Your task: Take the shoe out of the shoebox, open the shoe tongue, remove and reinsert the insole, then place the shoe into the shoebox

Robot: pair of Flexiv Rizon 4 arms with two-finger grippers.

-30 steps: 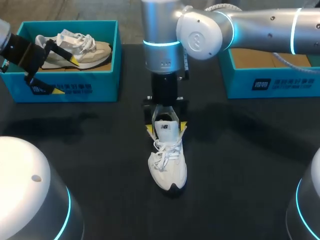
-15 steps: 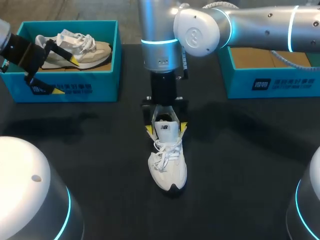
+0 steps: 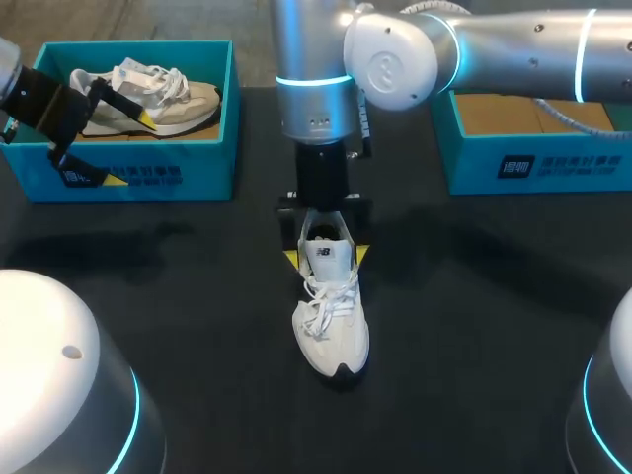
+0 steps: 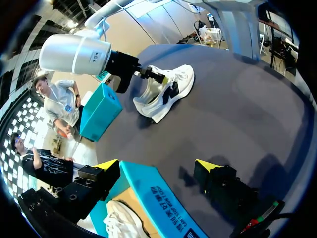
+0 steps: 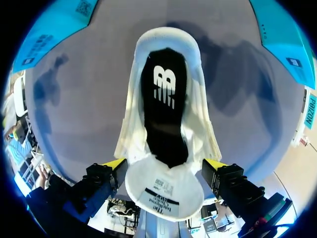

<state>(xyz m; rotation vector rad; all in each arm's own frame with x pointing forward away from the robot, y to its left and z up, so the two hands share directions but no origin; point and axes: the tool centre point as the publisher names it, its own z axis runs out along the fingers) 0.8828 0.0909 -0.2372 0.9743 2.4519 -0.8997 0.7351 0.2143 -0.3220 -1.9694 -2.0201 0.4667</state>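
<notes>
A white shoe [image 3: 331,321] stands on the dark table at its middle, toe toward me. My right gripper [image 3: 327,257] hangs open over its mouth, one yellow tip on each side. In the right wrist view the gripper [image 5: 164,163] straddles the raised tongue [image 5: 162,191], and the black insole [image 5: 166,114] shows inside the shoe ahead of it. My left gripper [image 3: 126,148] stands open across the front wall of the left teal shoebox [image 3: 188,183]. In the left wrist view that gripper [image 4: 157,166] has the wall [image 4: 148,191] between its fingers, which stand apart from it.
A second pale shoe [image 3: 148,99] lies in the left shoebox. Another teal box [image 3: 533,163] with a cardboard floor stands at the back right. My two arm bases rise at the near corners.
The right arm has edged slightly left and back over the shoe. The shoe and the left arm have not moved.
</notes>
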